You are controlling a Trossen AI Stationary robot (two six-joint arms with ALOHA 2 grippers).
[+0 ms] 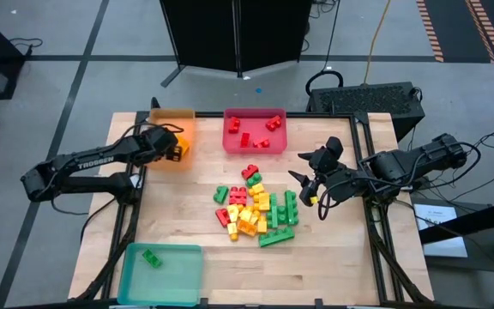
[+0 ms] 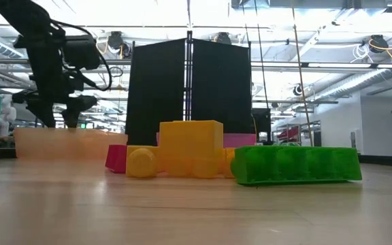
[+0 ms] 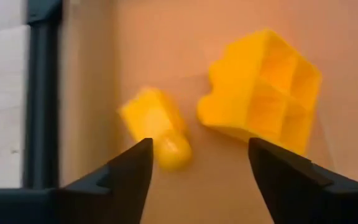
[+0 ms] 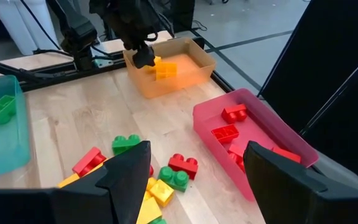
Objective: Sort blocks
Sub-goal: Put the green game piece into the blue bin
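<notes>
My left end effector (image 1: pixel 178 148) hangs released over the orange tray (image 1: pixel 171 116), two yellow blocks (image 3: pixel 263 90) below it; my right end effector (image 1: pixel 310 182) waits open beside the desk's block pile (image 1: pixel 256 210)

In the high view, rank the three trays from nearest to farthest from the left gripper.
1. Orange tray, directly under the left gripper, far-left corner.
2. Red tray, next along the far edge.
3. Teal tray, at the near-left corner.
</notes>
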